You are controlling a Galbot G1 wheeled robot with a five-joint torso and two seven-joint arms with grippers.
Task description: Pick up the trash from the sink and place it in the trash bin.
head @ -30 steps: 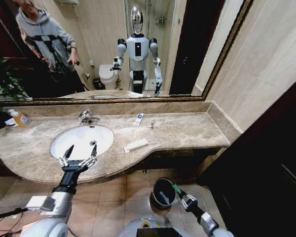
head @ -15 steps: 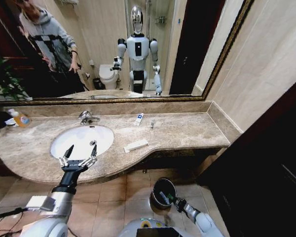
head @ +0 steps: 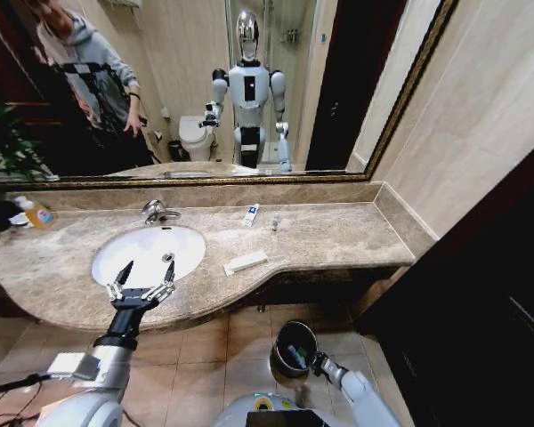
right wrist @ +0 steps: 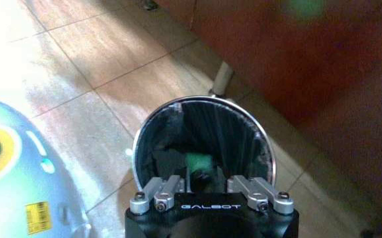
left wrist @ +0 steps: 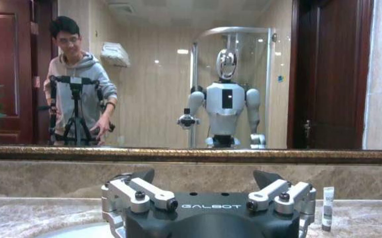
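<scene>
The white sink (head: 147, 253) is set in the beige counter, and my left gripper (head: 142, 280) hovers open over its front rim; the left wrist view shows the same gripper (left wrist: 204, 178) with jaws spread wide. On the floor below the counter stands the black trash bin (head: 294, 347) with a shiny rim. My right gripper (head: 317, 360) sits at the bin's right edge. Seen from the right wrist, this gripper (right wrist: 200, 184) points into the bin (right wrist: 177, 106), jaws slightly open above a green tube (right wrist: 197, 161). More trash lies on the counter: a flat white packet (head: 246, 261), a white-blue tube (head: 250, 214) and a tiny vial (head: 273, 222).
The chrome faucet (head: 156, 212) stands behind the basin. An orange-liquid bottle (head: 37, 213) sits at the counter's far left by a plant. A dark cabinet (head: 481, 302) closes off the right side. A mirror runs along the wall. My base (right wrist: 6, 163) is close beside the bin.
My right gripper has moved from the bin's right side down and in to its rim, and has released the green tube into the bin. The left gripper has stayed put over the sink.
</scene>
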